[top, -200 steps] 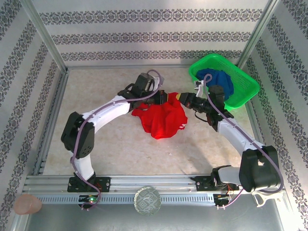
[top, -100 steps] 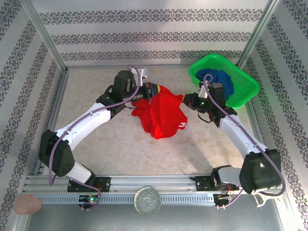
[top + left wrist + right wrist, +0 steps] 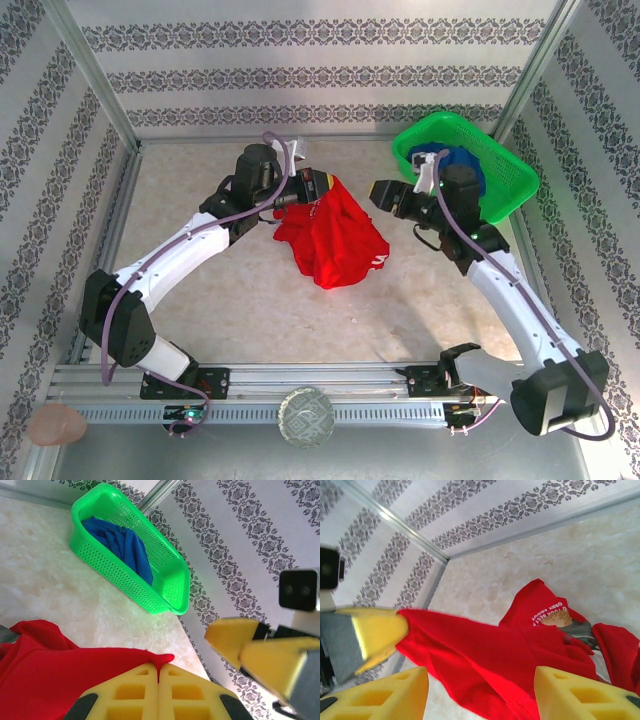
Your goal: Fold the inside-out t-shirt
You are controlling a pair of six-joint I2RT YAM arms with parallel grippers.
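The left claw point(image 3: 322, 187) is clenched on an upper edge of the red t-shirt point(image 3: 335, 240), with cloth pinched between its yellow fingertips point(image 3: 145, 680). The rest of the shirt lies bunched on the desk point(image 3: 250, 300), below and between both claws. The right claw point(image 3: 383, 192) is released, jaws apart, facing the shirt and seemingly clear of the cloth. Behind it sits a green basket point(image 3: 170, 587) holding a blue garment point(image 3: 120, 545).

The t-shirt point(image 3: 335, 240) is matt red cloth, soft and creased. At the table's point(image 3: 250, 300) far right corner, the basket point(image 3: 167, 580) is glossy green plastic, and the garment point(image 3: 122, 542) in it is matt blue cloth. The table looks pale, stone-like and smooth, with brushed metal rails point(image 3: 320, 380) along its near edge.
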